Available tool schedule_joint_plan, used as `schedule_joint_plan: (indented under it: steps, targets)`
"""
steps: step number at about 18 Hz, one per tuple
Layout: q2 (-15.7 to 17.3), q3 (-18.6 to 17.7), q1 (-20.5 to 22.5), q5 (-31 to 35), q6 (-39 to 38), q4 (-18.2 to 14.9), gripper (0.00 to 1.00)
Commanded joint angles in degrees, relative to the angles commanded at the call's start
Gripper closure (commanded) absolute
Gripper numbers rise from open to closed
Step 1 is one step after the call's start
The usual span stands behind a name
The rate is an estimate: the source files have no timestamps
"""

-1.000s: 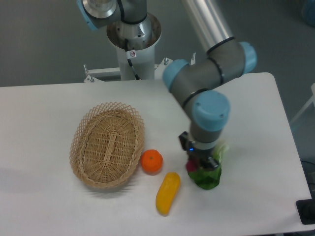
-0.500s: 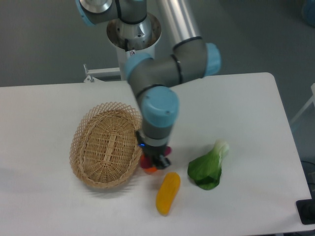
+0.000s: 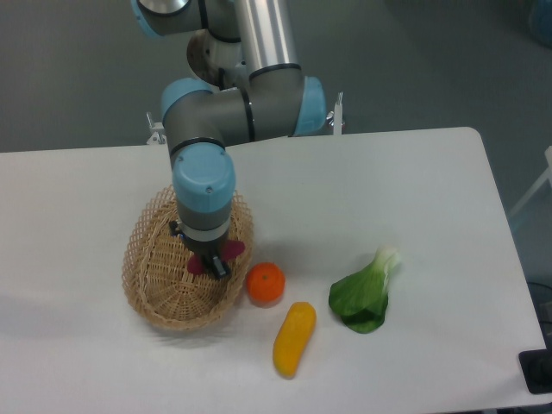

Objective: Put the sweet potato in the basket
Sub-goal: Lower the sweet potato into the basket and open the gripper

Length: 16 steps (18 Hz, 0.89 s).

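Now we see the end effector (image 3: 210,261) pointing straight down over the basket (image 3: 145,259), jaws closed across the middle of the sweet potato (image 3: 231,251). The maroon ends stick out on both sides of the fingers, so we judge the grip crosswise and firm enough for carrying. The tuber hangs above the basket's right half, inside the rim line; we can't tell whether it touches the weave. We read this as the hold just ahead of release: the thing is over the target, not yet let go.

Wrist is vertical, blue-capped joint directly above the end effector, forearm running up and back toward the base at the worktop's (image 3: 414,190) far edge. The elbow sits well beyond the basket's far rim.

Just right of the basket lies the round orange (image 3: 266,283), near the rim. A yellow-orange vegetable (image 3: 294,338) lies in front of it, and a leafy green (image 3: 366,295) farther right, well apart from the arm.
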Motion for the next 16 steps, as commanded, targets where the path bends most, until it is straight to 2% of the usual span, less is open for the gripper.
schedule_joint_plan:
  steps: [2,5,8,9,10,13,16]
  targets:
    - [-0.1,-0.6,0.0,0.0,0.0,-0.1,0.75]
    - [-0.2,-1.8,-0.1,0.1,0.0,0.5,0.53]
    - [-0.1,-2.6,-0.1,0.1,0.0,1.1,0.19]
    - [0.0,-2.6,-0.1,0.1,0.0,1.1,0.03]
    - [0.1,-2.3,0.0,0.2,-0.1,1.1,0.00]
    - [0.8,-2.0,0.3,0.4,0.0,1.2,0.00]
    - [1.0,-1.4,3.1,0.4,0.1,1.8,0.00]
